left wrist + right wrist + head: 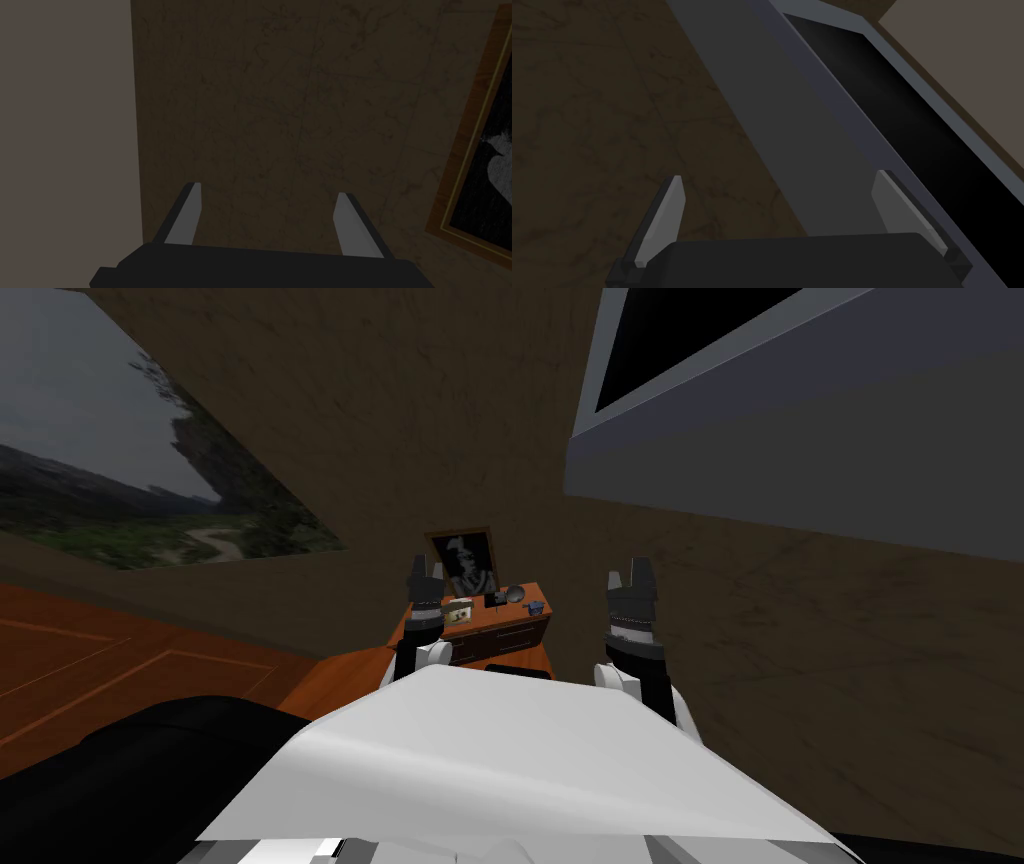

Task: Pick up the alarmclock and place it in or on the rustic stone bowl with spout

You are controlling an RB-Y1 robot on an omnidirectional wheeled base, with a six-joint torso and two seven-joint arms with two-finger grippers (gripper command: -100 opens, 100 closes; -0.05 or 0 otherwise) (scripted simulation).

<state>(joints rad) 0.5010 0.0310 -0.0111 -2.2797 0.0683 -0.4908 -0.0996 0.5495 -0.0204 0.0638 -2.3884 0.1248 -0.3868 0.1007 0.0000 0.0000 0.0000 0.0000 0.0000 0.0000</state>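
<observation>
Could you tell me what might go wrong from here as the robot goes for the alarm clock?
1. The desk top is crowded: a pale box, a dark item, the grey bowl and a blue item sit close together, so a reach may knock neighbours.
2. The framed picture stands right behind them, well beyond the open left hand, and could be bumped.
3. The small items are hard to tell apart; the wrong one might be grasped.

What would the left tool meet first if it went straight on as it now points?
Probably the dark brown wall, straight ahead of the open left tool; how far off is unclear.
</observation>
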